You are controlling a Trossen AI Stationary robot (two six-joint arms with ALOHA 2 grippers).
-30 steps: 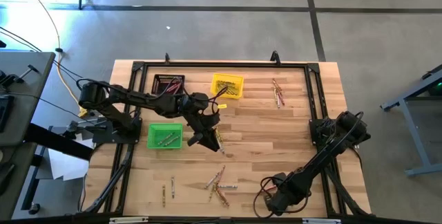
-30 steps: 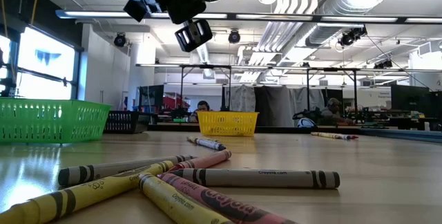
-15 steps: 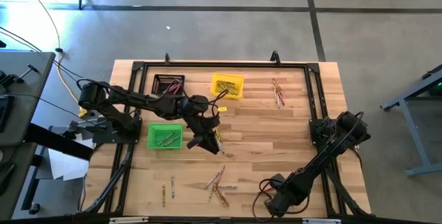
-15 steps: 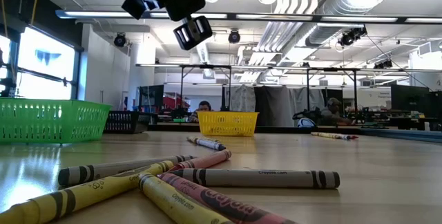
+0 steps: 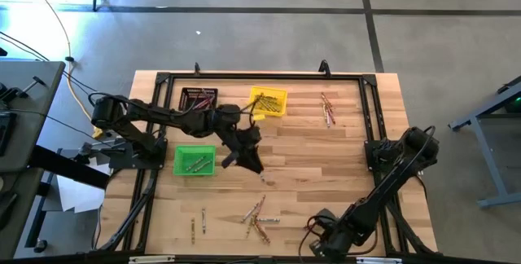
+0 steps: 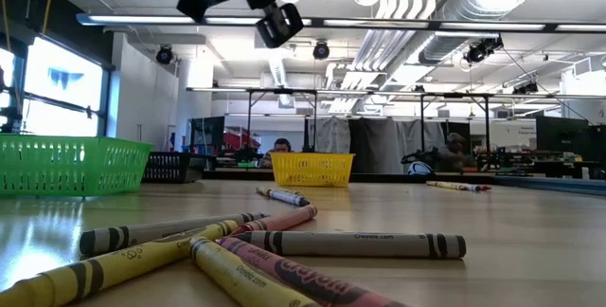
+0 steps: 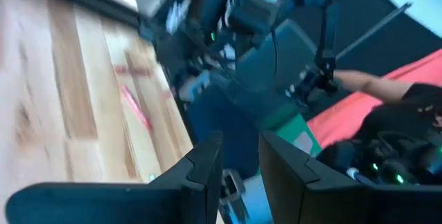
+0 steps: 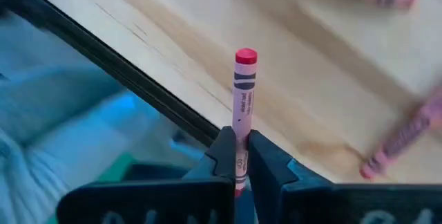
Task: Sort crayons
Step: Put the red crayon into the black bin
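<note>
Crayons lie in loose groups on the wooden table: a cluster near the front [image 5: 259, 217], [image 6: 275, 245], a few at the far right [image 5: 327, 109], and some in the green bin [image 5: 194, 160], yellow bin [image 5: 269, 101] and black bin [image 5: 199, 99]. My right gripper [image 8: 239, 156], [image 5: 316, 244] is at the table's near edge, shut on a red crayon [image 8: 243, 96]. My left gripper [image 7: 240, 160], [image 5: 249, 163] hovers over the table's middle, just right of the green bin. Its fingers stand a narrow gap apart and nothing shows between them. My right gripper pinches the red crayon's paper-wrapped lower part [image 8: 239, 146] between its two fingers. The crayon lies along the fingers, and most of its length sticks out past the fingertips. Its flat end [image 8: 246, 57] points steeply down at the table's near edge, clear of the wood.
A black rail [image 8: 138, 79] runs along the near edge under my right gripper, with the floor beyond it. Pink crayons [image 8: 404, 141] lie on the wood close by. One crayon [image 5: 264, 181] lies just in front of my left gripper. Bare wood spans much of the right half [image 5: 326, 166].
My left gripper has risen a little over the table's middle and tipped up toward level. My right arm has shifted slightly at the near edge, its hand lifting and rolling.
</note>
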